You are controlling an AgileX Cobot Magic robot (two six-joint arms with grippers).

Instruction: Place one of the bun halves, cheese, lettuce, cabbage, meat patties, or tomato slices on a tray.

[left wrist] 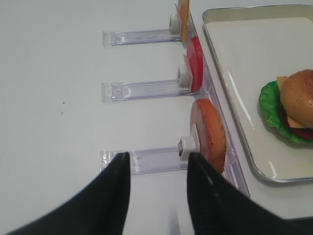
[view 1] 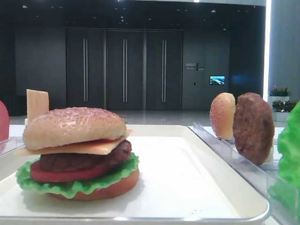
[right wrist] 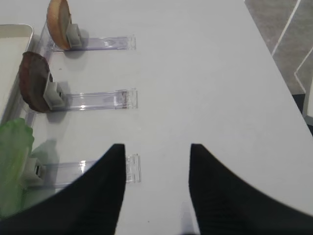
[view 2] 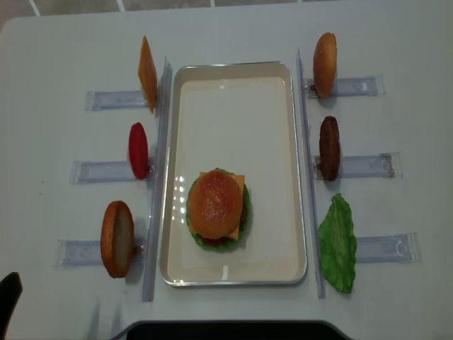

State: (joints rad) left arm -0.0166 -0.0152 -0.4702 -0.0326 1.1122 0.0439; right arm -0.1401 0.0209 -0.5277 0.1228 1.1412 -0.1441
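Currently, positions given relative to the tray:
Tray: white rectangle (view 2: 233, 271), rounded corners, raised glossy rim, centred on the pale matte table (view 2: 233, 28).
Burger: stacked on the tray's near-left part, inside the rim; layers touching.
Bun top: domed, golden-brown, grainy speckled crust (view 2: 214, 205), crowns the stack.
Cheese: thin square yellow-orange slice (view 1: 89, 146), corners poke out under the bun top.
Patty: thick dark-brown disc (view 1: 84, 160), rough surface, under the cheese.
Tomato: flat red disc (view 1: 61, 174), under the patty.
Lettuce: ruffled bright green leaf (view 1: 75, 186), frills out beneath the tomato.
Bottom bun: flat orange-brown disc (view 1: 110, 189), sits on the tray floor.
Racks: clear plastic strips (view 2: 102, 171) flank both long sides of the tray, spare pieces standing on edge.
Left gripper: black tapered fingers (left wrist: 159, 169) apart, nothing between them, over the table left of the tray.
Right gripper: black fingers (right wrist: 157, 161) spread, nothing held, over the table right of the tray.
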